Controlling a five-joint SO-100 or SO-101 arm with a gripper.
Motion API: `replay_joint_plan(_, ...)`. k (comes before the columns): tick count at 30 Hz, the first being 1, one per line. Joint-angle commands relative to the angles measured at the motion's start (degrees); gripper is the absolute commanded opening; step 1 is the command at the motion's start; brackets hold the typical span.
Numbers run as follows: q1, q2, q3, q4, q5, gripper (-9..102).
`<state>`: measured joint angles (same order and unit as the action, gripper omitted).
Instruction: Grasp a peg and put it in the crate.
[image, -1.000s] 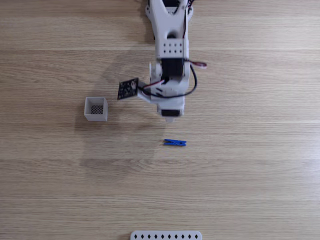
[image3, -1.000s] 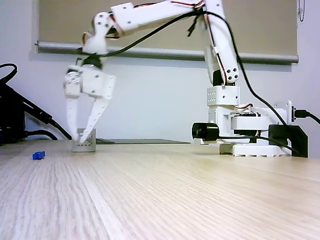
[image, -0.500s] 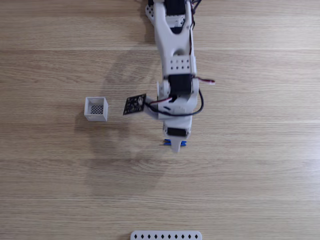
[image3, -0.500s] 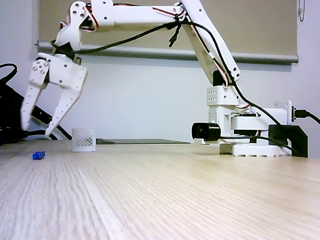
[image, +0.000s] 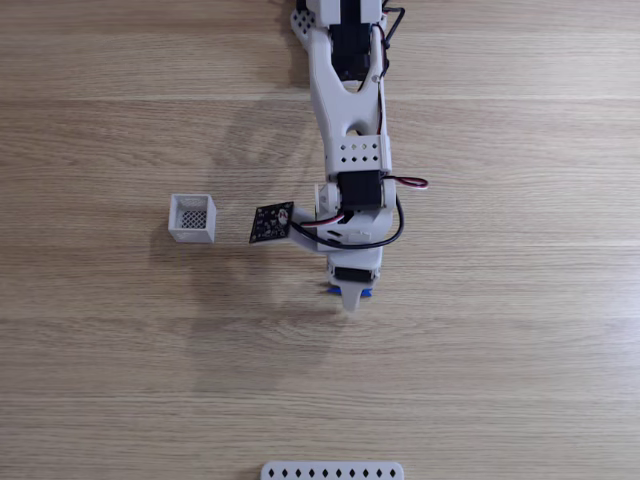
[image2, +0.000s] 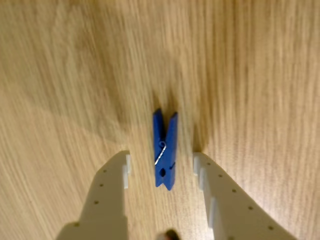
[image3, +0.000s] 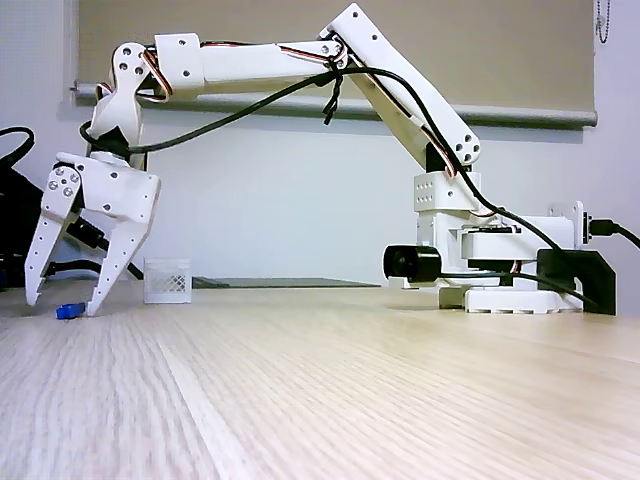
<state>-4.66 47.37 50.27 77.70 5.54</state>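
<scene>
In the wrist view we saw the hand (image2: 161, 170) spread wide, its fingers left and right of the peg (image2: 165, 150), whose long axis ran between them.

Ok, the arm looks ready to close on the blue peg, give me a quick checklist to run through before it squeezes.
1. Tool open wide enough: ok, the fingers stand apart on either side of the peg.
2. Peg centred in the gap: ok, roughly midway in the wrist view, touching neither finger.
3. Peg aligned with the fingers: ok, its long axis runs along the gap, so the jaws would close on its long sides.
4. Tool low enough: ok, in a fixed view the fingertips reach table level beside the peg.
5. Crate ready to receive: ok, upright, nothing visible inside.
6. Path to crate: ok, bare table between them.
</scene>
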Motion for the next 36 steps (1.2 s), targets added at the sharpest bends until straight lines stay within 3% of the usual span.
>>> replay_joint_plan(1, 0.53, 1.85, -4.22, 1.14, -0.09, 19)
replay_joint_plan(6, 0.26, 1.85, -4.13, 1.32, 0.53, -2)
replay_joint_plan(15, -0.26, 6.33, 3.60, -4.39, -3.69, -1)
replay_joint_plan(24, 1.32, 32.34, 35.95, -28.04, -30.67, 0)
replay_joint_plan(36, 12.66, 67.59, 79.54, -62.40, -70.93, -1)
